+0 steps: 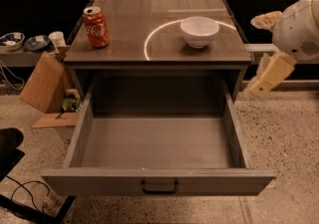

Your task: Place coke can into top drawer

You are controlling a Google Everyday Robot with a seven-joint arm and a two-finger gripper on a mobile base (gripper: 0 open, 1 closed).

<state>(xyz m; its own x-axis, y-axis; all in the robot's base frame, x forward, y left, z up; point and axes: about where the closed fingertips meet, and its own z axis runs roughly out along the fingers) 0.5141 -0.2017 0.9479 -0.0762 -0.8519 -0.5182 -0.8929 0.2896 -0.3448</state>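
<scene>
The coke can [95,27] stands upright on the front left of the cabinet top [159,51], red-orange with white script and a silver top. Below it, the top drawer [158,185] is pulled fully open; it is a deep grey box with a black handle and its inside is bare. My gripper [270,73] hangs at the right edge of the view, beside the cabinet's right side, apart from the can and the drawer. It holds nothing that I can see.
A white bowl [199,31] sits on the right of the cabinet top, inside a white ring mark. A cardboard box [42,88] and clutter stand on the floor to the left. A low shelf with dishes [25,44] is at far left.
</scene>
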